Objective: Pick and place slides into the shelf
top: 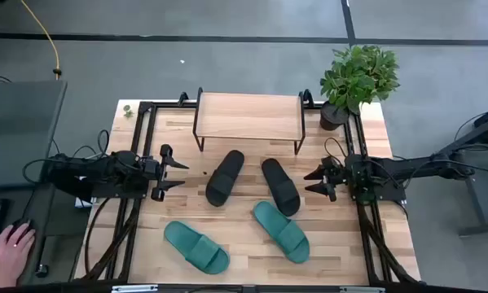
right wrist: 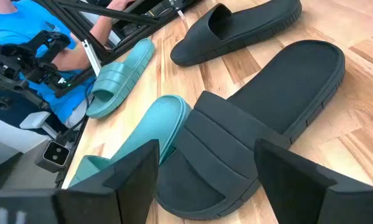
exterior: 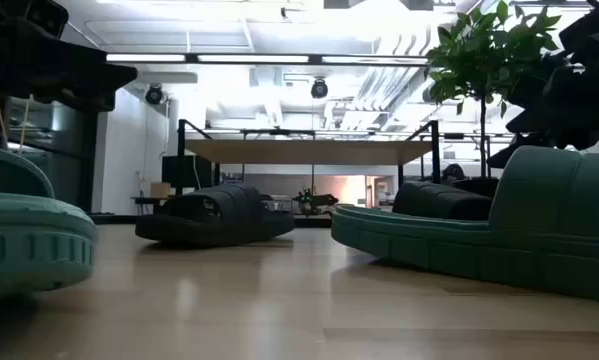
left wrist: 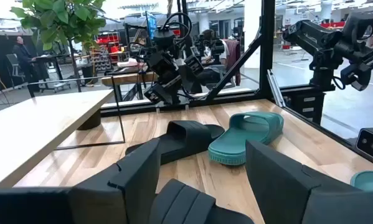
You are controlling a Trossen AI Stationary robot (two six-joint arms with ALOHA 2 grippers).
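Shelf (top: 248, 115): light wooden top board on thin black frame legs, sitting at the far edge of the tabletop (top: 186, 195); nothing is lying on its top board.
Black slides: two, matte, open-toed with wide straps. Left black slide (top: 226, 177) is lying just in front of the shelf, angled. Right black slide (top: 280, 185) is lying beside it, angled the other way, apart from it.
Teal slides: two, same shape, ribbed soles. Left teal slide (top: 196, 247) is resting near the front edge of the tabletop. Right teal slide (top: 282, 231) is lying just in front of the right black slide, close to its near end.
Left gripper (top: 178, 174): hovering at the left side of the tabletop, jaws standing apart, gripping nothing, pointing toward the left black slide.
Right gripper (top: 312, 181): hovering at the right side, jaws spread wide, gripping nothing, facing the right black slide from just beside it.
Plant (top: 358, 77): potted, standing at the far right corner beside the shelf.
Person's hand (top: 10, 248): resting off the tabletop, at front left.
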